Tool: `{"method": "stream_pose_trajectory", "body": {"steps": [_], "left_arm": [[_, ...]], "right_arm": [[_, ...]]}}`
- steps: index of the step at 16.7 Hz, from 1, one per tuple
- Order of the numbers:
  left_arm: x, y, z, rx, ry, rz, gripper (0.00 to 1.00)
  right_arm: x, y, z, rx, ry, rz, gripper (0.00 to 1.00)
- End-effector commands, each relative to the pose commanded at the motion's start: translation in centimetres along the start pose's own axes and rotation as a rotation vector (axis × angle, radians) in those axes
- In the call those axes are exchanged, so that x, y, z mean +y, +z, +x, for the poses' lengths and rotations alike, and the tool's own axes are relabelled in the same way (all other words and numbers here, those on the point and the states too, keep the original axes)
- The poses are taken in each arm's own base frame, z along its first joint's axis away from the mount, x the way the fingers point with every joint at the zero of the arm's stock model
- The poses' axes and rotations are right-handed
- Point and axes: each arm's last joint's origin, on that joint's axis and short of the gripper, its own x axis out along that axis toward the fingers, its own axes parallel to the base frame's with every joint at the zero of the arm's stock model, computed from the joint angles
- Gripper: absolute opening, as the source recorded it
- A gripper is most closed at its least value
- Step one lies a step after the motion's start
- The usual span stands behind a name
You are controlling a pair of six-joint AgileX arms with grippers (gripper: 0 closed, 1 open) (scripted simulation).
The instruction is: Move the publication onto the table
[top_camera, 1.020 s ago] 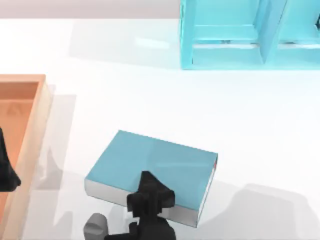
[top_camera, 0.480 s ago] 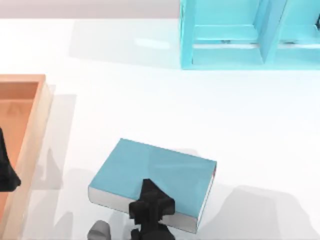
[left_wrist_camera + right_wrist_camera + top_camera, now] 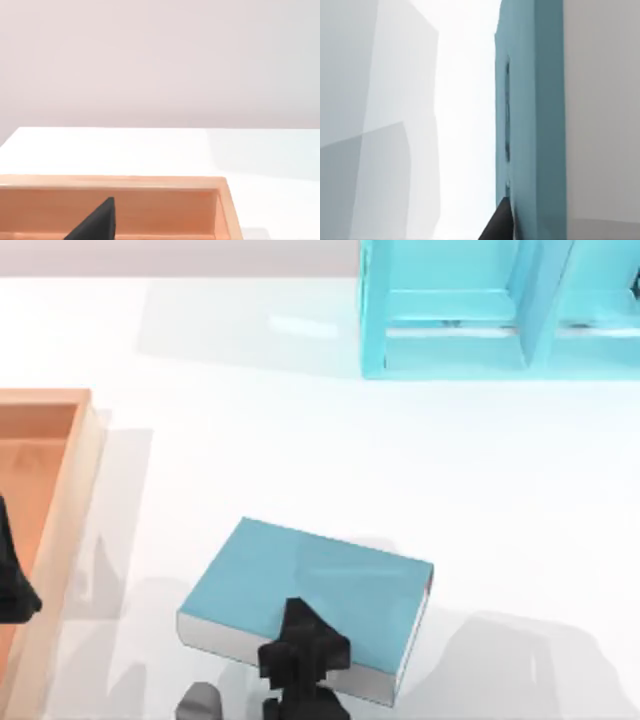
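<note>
Blocky black pincer (image 3: 300, 652), grey wrist knob (image 3: 200, 702)

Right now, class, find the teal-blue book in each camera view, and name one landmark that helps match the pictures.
Top view: the book sits low centre against the white table, with the right tool at its near edge.
Right wrist view: its teal cover is seen close up.
Left wrist view: looks across the wooden tray, where the left tool is parked.
Shared landmark: the tray, at the top view's left edge.
</note>
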Motion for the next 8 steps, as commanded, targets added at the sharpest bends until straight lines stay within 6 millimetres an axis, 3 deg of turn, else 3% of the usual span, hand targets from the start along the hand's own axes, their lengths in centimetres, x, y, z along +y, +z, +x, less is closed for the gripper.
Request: {"method": "stream_pose_trajectory", "body": {"steps": [6,8], "left_arm": [[0.00,0.00,0.00,0.000,0.000,0.000,1.00],[0.00,0.00,0.00,0.000,0.000,0.000,1.00]], "right_arm": [[0.00,0.00,0.00,0.000,0.000,0.000,0.98],[0.00,0.00,0.00,0.000,0.000,0.000,1.00]]}}
